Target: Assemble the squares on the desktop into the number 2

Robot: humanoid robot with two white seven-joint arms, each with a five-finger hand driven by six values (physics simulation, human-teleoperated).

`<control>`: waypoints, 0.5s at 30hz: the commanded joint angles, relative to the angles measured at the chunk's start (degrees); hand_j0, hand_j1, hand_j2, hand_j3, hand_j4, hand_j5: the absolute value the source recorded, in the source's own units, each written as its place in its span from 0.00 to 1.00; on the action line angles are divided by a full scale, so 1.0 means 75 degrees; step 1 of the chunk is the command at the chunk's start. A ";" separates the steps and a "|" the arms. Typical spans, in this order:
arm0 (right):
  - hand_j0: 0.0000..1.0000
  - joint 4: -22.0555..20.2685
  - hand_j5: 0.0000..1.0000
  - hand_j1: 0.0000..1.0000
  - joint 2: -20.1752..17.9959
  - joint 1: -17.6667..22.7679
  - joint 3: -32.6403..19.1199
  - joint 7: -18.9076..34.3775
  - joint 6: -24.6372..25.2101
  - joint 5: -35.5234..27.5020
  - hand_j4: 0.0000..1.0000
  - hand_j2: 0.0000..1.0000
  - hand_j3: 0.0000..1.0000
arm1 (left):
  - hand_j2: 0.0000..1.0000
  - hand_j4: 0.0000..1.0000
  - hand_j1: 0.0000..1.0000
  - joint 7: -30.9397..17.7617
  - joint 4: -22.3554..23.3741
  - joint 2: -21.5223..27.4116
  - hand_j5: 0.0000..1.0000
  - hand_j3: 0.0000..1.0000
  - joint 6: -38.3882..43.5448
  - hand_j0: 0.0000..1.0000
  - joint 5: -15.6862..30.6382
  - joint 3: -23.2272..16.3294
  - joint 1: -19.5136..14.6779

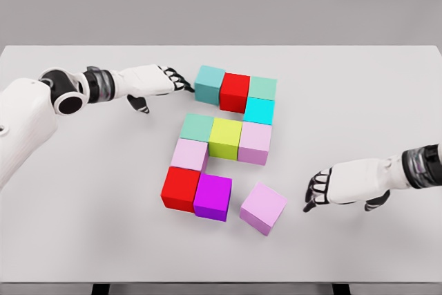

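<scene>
Nearing completion: 1 pink cube [263, 208] askew

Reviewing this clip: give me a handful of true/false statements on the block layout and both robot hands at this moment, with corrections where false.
1. The left robot hand is by the teal block at the left end of the top row. True.
2. The right robot hand grips the loose lilac block. False: it hovers to that block's right, apart from it, fingers open, holding nothing.
3. The loose lilac block sits flush and square with the purple block. False: it lies turned at an angle, with a gap between them.
4. A yellow-green block is in the middle of the middle row. True.
5. Both red blocks are in the top row. False: one red block is there, the other red block in the bottom row.
</scene>
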 commanded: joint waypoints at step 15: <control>0.98 -0.0030 0.98 0.98 -0.0062 -0.0082 0.0005 0.0113 -0.0076 -0.0614 0.98 0.98 0.98 | 1.00 1.00 1.00 0.0012 0.0210 0.0656 1.00 1.00 0.0013 1.00 0.0187 0.0196 0.0012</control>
